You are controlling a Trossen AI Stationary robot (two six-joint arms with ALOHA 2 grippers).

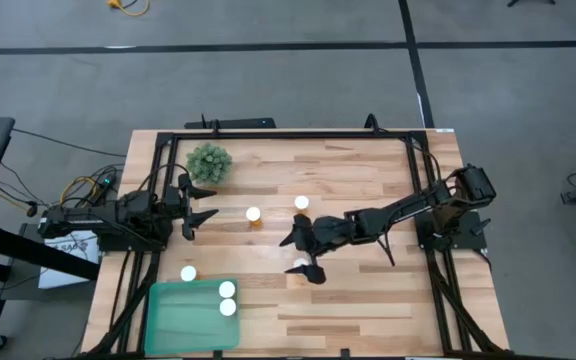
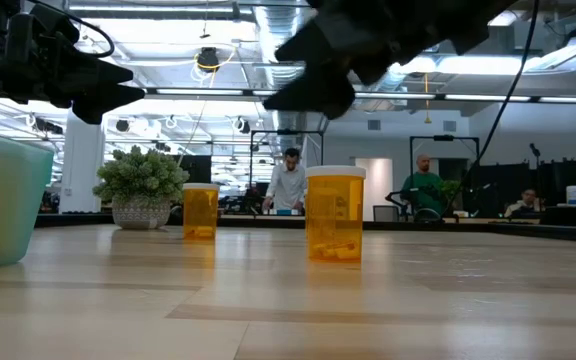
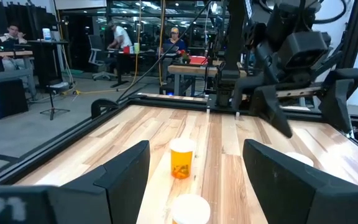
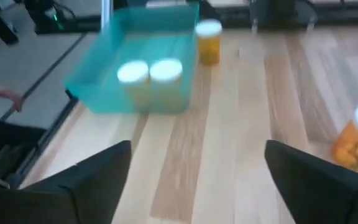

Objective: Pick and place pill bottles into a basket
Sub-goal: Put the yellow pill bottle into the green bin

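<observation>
Two amber pill bottles with white caps [image 1: 227,298] stand inside the teal basket [image 1: 173,318] at the near left. A third [image 1: 188,273] stands just beyond the basket's far edge. Three more stand mid-table [image 1: 254,215] [image 1: 301,203] [image 1: 299,266]. My right gripper [image 1: 303,256] is open and empty, raised above the nearest mid-table bottle [image 2: 335,215] and facing the basket [image 4: 135,68]. My left gripper [image 1: 204,204] is open and empty at the table's left, facing the mid-table bottles [image 3: 181,158].
A small bushy green plant [image 1: 210,162] stands at the far left of the table. A black frame rail [image 1: 288,133] runs round the table's edges. Bare wood [image 1: 368,310] lies at the near right. People show in the room beyond the table.
</observation>
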